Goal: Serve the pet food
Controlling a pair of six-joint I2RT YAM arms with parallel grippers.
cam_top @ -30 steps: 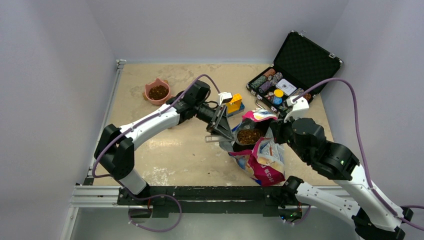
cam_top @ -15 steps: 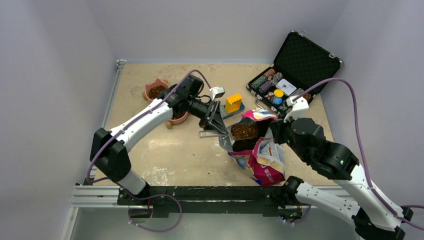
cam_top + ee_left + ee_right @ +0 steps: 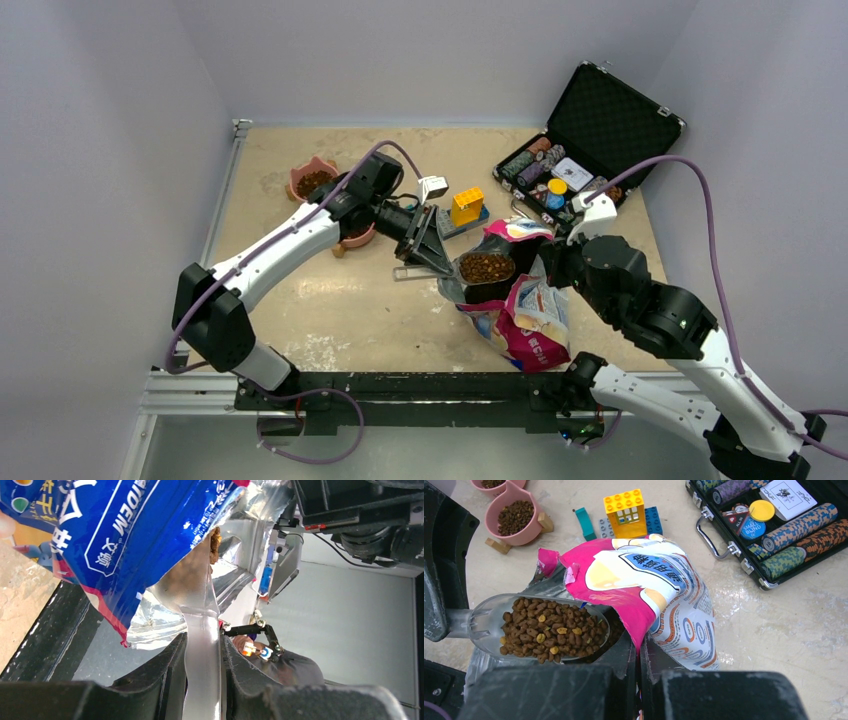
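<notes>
On tan table point(image 3: 330, 300), kibble point(image 3: 516, 517) is seen in 2 pink bowls point(image 3: 490, 525); full scoop point(image 3: 479, 622) gripped by L claw point(image 3: 202, 645); bag point(image 3: 674, 605) pinched by R claw point(image 3: 639, 655); tipping not yet done

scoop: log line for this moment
left gripper: shut on scoop | scoop: full of kibble, at bag mouth | right gripper: shut on bag | bowl: holds kibble

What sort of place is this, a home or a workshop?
Likely a robot test lab: bare walls box in a table, two arms are bolted to a metal rail, and odd props mix: pet food bag, poker-chip case, toy bricks.
</notes>
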